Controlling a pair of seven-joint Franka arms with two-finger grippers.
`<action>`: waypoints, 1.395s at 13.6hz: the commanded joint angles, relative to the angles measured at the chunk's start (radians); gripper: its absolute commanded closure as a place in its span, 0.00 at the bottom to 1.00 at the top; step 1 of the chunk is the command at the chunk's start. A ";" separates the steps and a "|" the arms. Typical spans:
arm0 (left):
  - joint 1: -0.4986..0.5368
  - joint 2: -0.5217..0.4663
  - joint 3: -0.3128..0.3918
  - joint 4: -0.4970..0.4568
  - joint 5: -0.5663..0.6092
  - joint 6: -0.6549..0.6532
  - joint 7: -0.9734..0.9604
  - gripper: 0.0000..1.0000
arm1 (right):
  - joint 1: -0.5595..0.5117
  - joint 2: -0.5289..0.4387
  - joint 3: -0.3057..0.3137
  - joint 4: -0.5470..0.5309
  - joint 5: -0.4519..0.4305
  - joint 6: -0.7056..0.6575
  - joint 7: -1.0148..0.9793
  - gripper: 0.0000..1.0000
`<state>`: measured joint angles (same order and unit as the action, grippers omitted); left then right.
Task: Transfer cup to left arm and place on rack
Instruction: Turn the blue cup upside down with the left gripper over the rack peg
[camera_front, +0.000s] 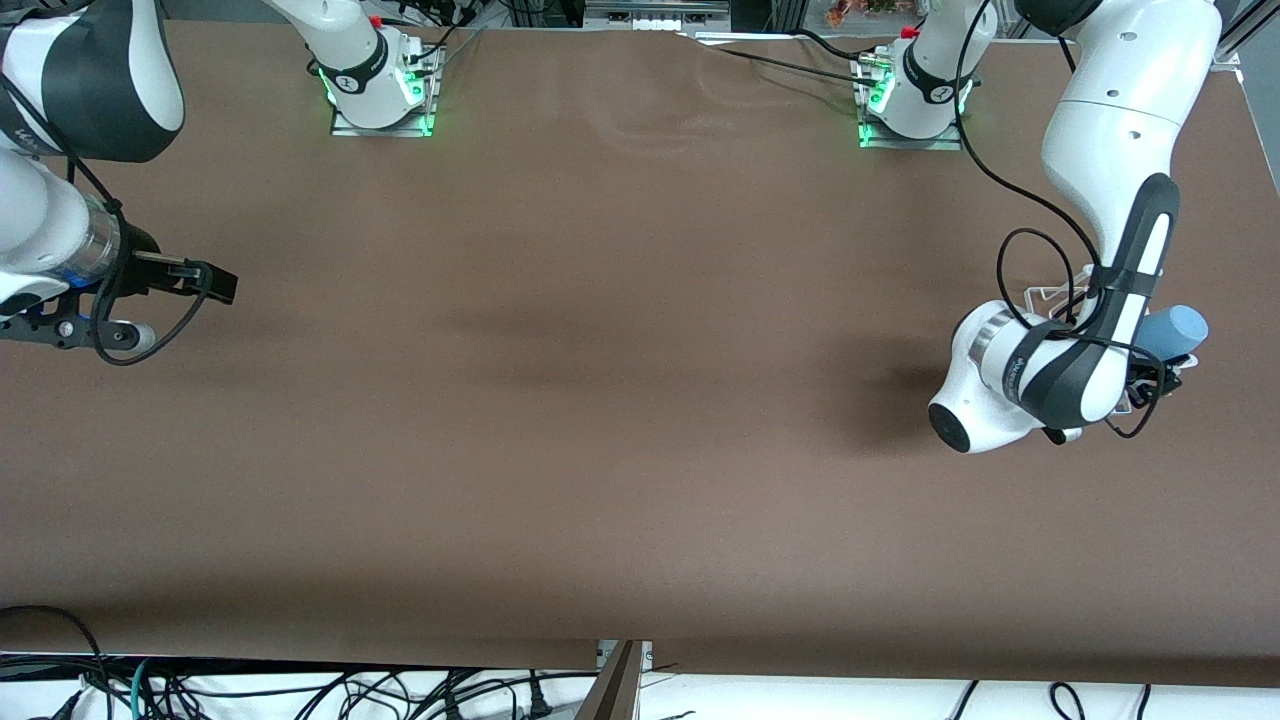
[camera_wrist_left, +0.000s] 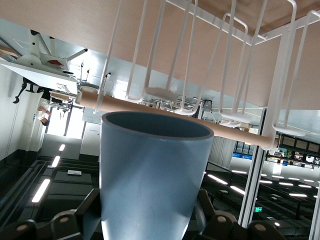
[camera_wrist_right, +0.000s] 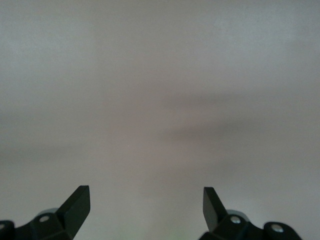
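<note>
Cup (camera_wrist_left: 152, 175) is in my left gripper (camera_wrist_left: 145, 220), clamped between the two fingers (camera_wrist_left: 70, 220) with the open mouth pointing down toward the table. In the front view the cup (camera_front: 1178, 330) shows as a light-blue stub sticking out past my left arm (camera_front: 1110, 200), at the left arm's end of the table (camera_front: 600, 400), held roughly upside down rather than upright. Rack (camera_wrist_left: 220, 75) sits right at the cup's mouth: white wire loops and the wooden dowel (camera_wrist_left: 175, 112) run just past the rim in the left wrist view (can't tell whether rim and dowel actually touch). From the front, only a bit of the rack (camera_front: 1045, 295) wire shows, since the left forearm and wrist cover most of it; the cup is over the rack, and I can't tell from here whether it is seated on a peg. Left gripper (camera_front: 1160, 375) itself is mostly hidden under the wrist and cabling in that view. My right gripper (camera_front: 200, 280) is waiting at the right arm's end of the table, over bare brown surface, well apart from the cup and rack. Its fingers (camera_wrist_right: 75, 205) are spread wide with nothing between them in the right wrist view, gripper (camera_wrist_right: 145, 210) looking at blank table.
</note>
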<state>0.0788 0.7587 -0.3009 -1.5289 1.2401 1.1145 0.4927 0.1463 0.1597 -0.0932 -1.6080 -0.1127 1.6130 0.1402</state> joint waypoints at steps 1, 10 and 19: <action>0.003 0.004 -0.004 -0.014 0.033 0.005 -0.011 0.82 | -0.007 0.004 0.004 0.025 -0.015 -0.030 -0.011 0.00; -0.010 0.028 -0.007 -0.008 0.018 0.016 -0.056 0.00 | 0.004 -0.002 0.012 0.097 0.005 -0.128 -0.013 0.00; 0.022 -0.241 -0.006 0.194 -0.563 0.005 -0.063 0.00 | -0.010 -0.006 -0.010 0.122 0.082 -0.185 -0.013 0.00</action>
<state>0.0771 0.6037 -0.3135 -1.3849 0.8541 1.1185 0.4258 0.1455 0.1588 -0.1054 -1.5126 -0.0507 1.4590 0.1358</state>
